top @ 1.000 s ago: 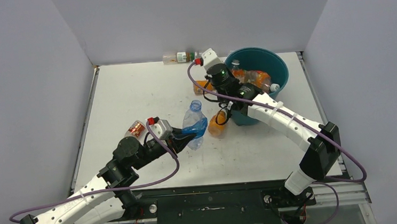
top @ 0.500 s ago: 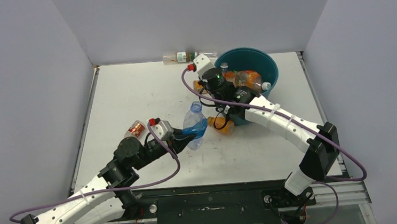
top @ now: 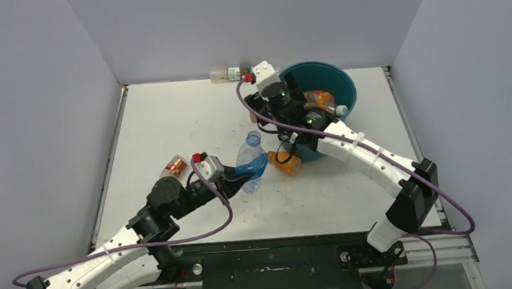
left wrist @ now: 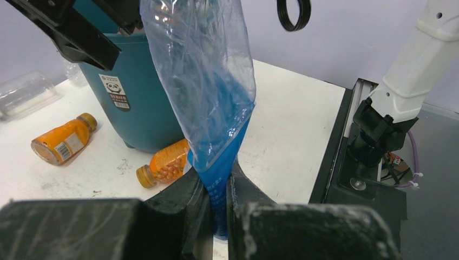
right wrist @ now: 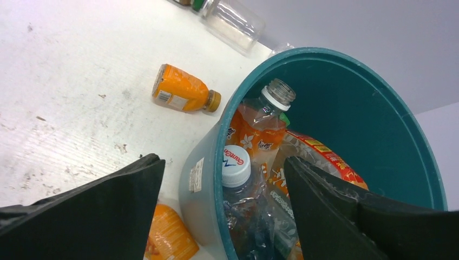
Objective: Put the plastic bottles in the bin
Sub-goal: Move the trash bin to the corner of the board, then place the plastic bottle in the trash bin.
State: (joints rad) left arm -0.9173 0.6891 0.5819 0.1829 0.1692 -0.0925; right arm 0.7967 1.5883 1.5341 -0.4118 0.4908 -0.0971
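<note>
Left gripper [left wrist: 217, 187]: clenched on the flattened middle of a crumpled clear plastic bottle with blue label [left wrist: 205, 81], neck up, near but outside the round teal plastic bin [right wrist: 373, 124]. Right gripper [right wrist: 222, 162]: released, empty, jaws straddling the bin's near rim. Hazards: thin pinch may drop the bottle; right arm [top: 372, 159], blocking the approach, may be struck or tip the bin.
</note>
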